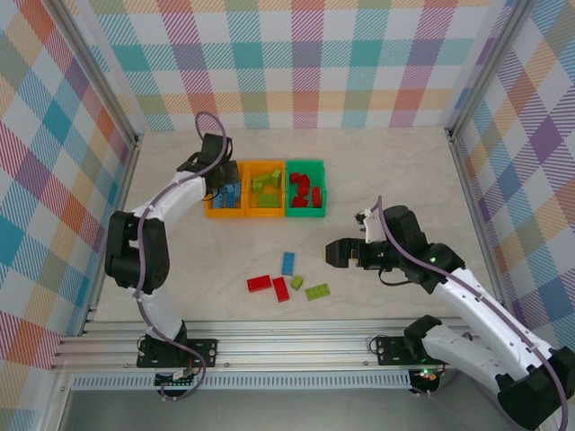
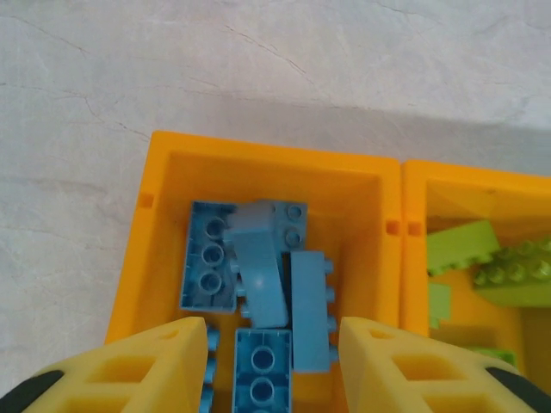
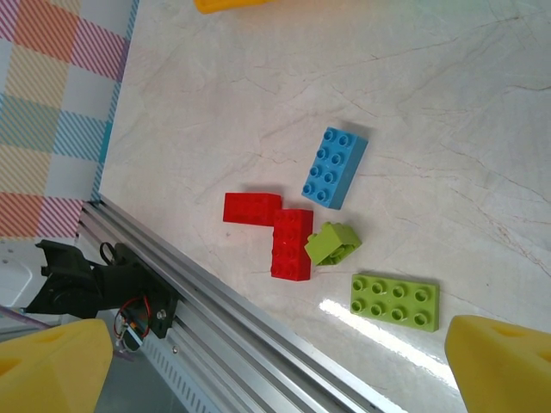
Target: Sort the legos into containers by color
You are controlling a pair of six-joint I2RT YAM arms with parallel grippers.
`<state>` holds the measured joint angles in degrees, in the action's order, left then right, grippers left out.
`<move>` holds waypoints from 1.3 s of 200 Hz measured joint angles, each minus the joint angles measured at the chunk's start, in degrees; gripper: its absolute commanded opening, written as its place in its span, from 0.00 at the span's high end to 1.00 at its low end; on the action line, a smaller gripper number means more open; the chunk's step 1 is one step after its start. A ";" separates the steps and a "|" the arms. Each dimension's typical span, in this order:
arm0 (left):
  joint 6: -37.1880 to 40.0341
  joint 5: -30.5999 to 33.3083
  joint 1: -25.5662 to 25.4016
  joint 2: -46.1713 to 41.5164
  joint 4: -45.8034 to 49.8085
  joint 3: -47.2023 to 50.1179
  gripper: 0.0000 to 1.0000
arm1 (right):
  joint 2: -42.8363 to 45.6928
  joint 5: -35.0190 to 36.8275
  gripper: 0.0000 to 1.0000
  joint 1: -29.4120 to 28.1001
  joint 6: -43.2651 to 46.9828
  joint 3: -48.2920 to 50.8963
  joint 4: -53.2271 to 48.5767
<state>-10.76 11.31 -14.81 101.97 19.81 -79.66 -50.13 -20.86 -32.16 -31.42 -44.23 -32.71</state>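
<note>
Orange plastic is walling the left-hand bin (image 2: pixel 258 151), and our left gripper (image 2: pixel 274 366) is hovering over it with its yellow fingers spread apart and nothing between them, while the blue bricks (image 2: pixel 211 256) are lying jumbled below. From above, the containers (image 1: pixel 265 215) are sitting in a row: lime bricks are filling the middle orange bin (image 1: pixel 265 162), and red ones the green bin (image 1: pixel 305 162) at the three o'clock end. Five legos are waiting loose on the worktop (image 1: pixel 404 180), at six o'clock of the bins: a blue brick (image 3: pixel 335 168), two red bricks (image 3: pixel 292 243) touching each other, a small lime brick (image 3: pixel 333 243) against the nearer red, and a long lime brick (image 3: pixel 395 302) lying a little apart. Our right gripper (image 1: pixel 334 253) is hanging at two o'clock of this cluster, fingers wide apart and empty. We are judging the next pickup to be its job. The long lime brick looks the cleanest choice, since it is lying free and nearest. We would be turning the wrist so the fingers close across its short width, descending straight and keeping clear of the small lime brick. The carry would be going to the middle bin, so we would be keeping clear of the left arm there.
</note>
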 measured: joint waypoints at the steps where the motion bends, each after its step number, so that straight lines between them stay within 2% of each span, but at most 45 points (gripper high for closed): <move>1: -0.13 -0.31 -0.02 -0.52 0.13 0.31 0.56 | -0.09 0.04 0.00 0.00 -0.07 0.00 0.00; 27: -0.46 -4.48 -1.53 -12.57 1.31 6.56 0.56 | -3.56 3.39 0.09 -0.31 -1.68 -0.22 -1.27; 48: 3.06 -6.95 -8.20 -26.14 2.62 10.99 0.55 | -9.40 8.39 0.13 -2.84 -4.07 -2.05 -3.50; 62: 8.48 -9.73 -14.86 -35.43 3.82 13.62 0.51 | -13.90 11.76 0.14 -6.10 -6.23 -4.20 -4.37; 78: 16.55 -13.92 -20.79 -44.96 6.38 17.16 0.41 | -19.32 15.45 0.16 -10.36 -9.01 -7.58 -5.01; 104: 31.43 -20.02 -23.78 -58.14 14.03 26.58 0.32 | -28.70 19.56 0.19 -15.21 -13.16 -14.67 -5.01; 115: 35.69 -21.94 -24.55 -62.77 17.46 31.01 0.29 | -32.24 20.59 0.25 -16.57 -14.47 -17.38 -5.01; 125: 38.80 -23.47 -25.05 -66.16 20.02 34.34 0.28 | -35.21 21.16 0.26 -17.49 -15.21 -19.37 -4.70; 151: 43.76 -24.85 -25.20 -70.38 23.37 39.04 0.23 | -39.52 22.29 0.27 -19.52 -18.51 -21.24 -4.92; 179: 48.13 -24.76 -25.22 -70.97 22.51 41.70 0.16 | -43.04 22.67 0.29 -22.23 -22.75 -22.16 -6.88; 204: 50.75 -24.79 -25.24 -70.27 20.92 43.21 0.11 | -46.90 22.45 0.36 -24.33 -25.22 -22.93 -7.74; 210: 51.17 -24.79 -25.24 -70.03 20.55 43.28 0.10 | -47.67 22.32 0.44 -24.65 -25.70 -22.93 -7.72; 216: 51.45 -24.79 -25.24 -69.83 20.35 43.34 0.10 | -48.61 22.14 0.47 -24.98 -26.14 -22.93 -7.72; 260: 52.43 -24.81 -25.24 -70.20 20.11 45.29 0.07 | -52.00 21.97 0.51 -25.24 -27.04 -23.02 -7.65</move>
<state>41.67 -13.50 -40.05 31.77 39.92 -34.37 -102.13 1.10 -57.41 -58.46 -67.24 -40.36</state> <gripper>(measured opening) 0.926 0.498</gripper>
